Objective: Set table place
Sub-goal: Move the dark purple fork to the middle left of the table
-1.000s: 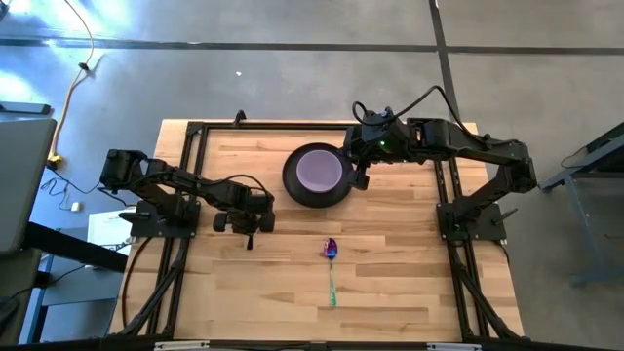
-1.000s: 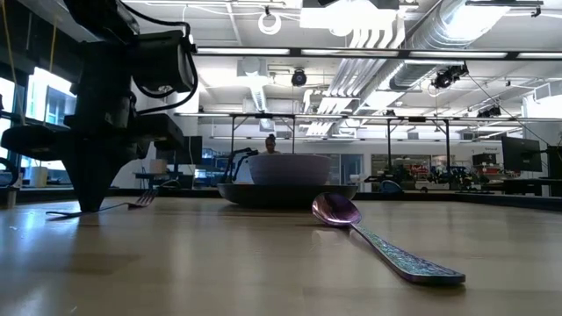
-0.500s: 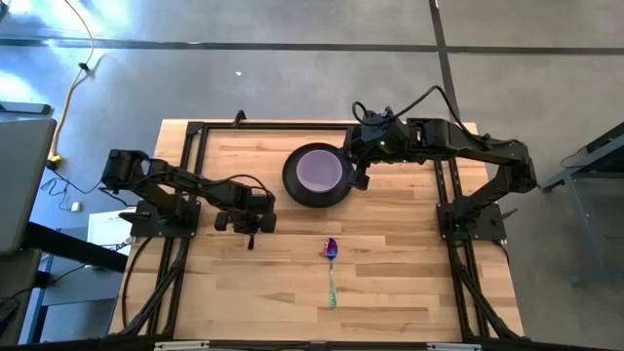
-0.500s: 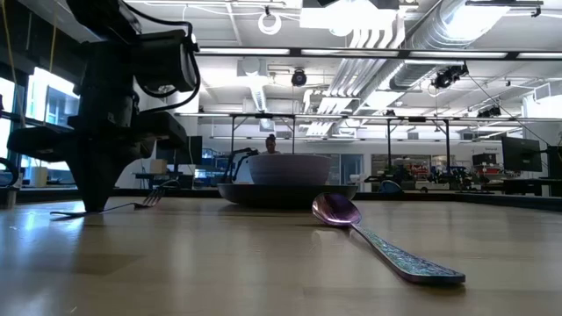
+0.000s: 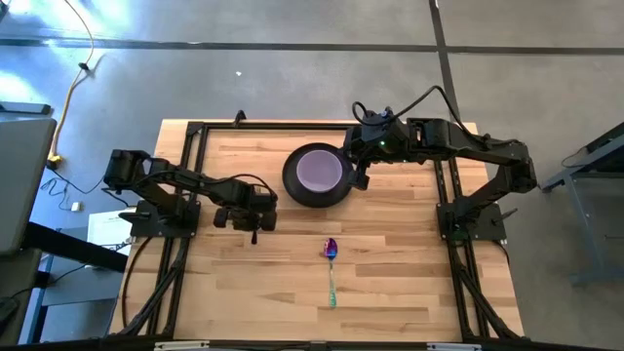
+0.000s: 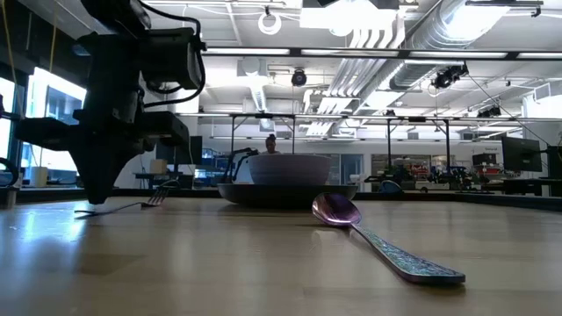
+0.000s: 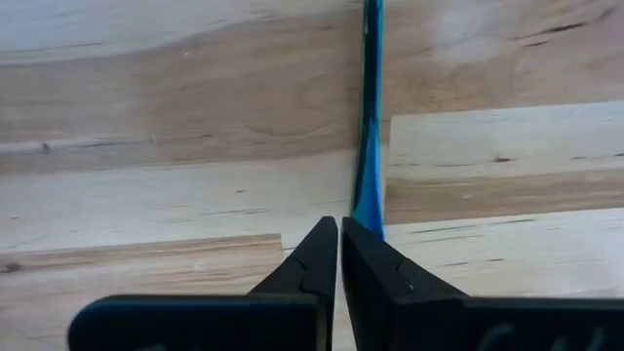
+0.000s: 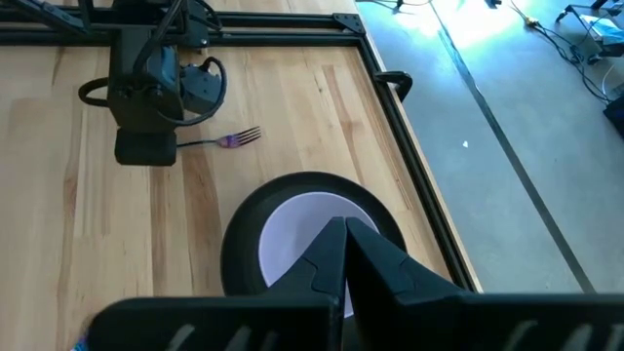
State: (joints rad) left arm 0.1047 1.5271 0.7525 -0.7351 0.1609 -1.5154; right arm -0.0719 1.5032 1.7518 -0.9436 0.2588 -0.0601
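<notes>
A small fork [image 8: 229,140] is held just above the light wood table [image 5: 390,283], left of a dark grey plate [image 5: 291,187] that carries a lavender bowl [image 5: 319,170]. My left gripper [image 5: 254,237] stands over the fork's handle, fingers pointing down, shut on it. The fork also shows in the low view [image 6: 132,206], its tines toward the plate. A spoon [image 5: 331,265] with a purple head lies near the table's middle, in front of the plate. My right gripper [image 5: 361,181] hovers shut and empty above the plate's right rim, and shows over the bowl in its own wrist view [image 8: 346,229]. My left gripper [image 7: 338,226] is shut on the fork's handle [image 7: 367,210] close to its free end, coming from above with the fingers across it. The fingertips hide the exact place of contact. The fork is held low over the table, and a short stub of its handle [image 6: 81,212] sticks out behind the fingers.
A black metal rail frame [image 5: 195,132] edges the table. There is bare wood between the fork and the spoon, and along the near edge. People and benches show far behind the table in the low view.
My left gripper has risen a little, staying shut. The fork has risen a little off the table with it and turned slightly, keeping low. My right arm has kept still.
</notes>
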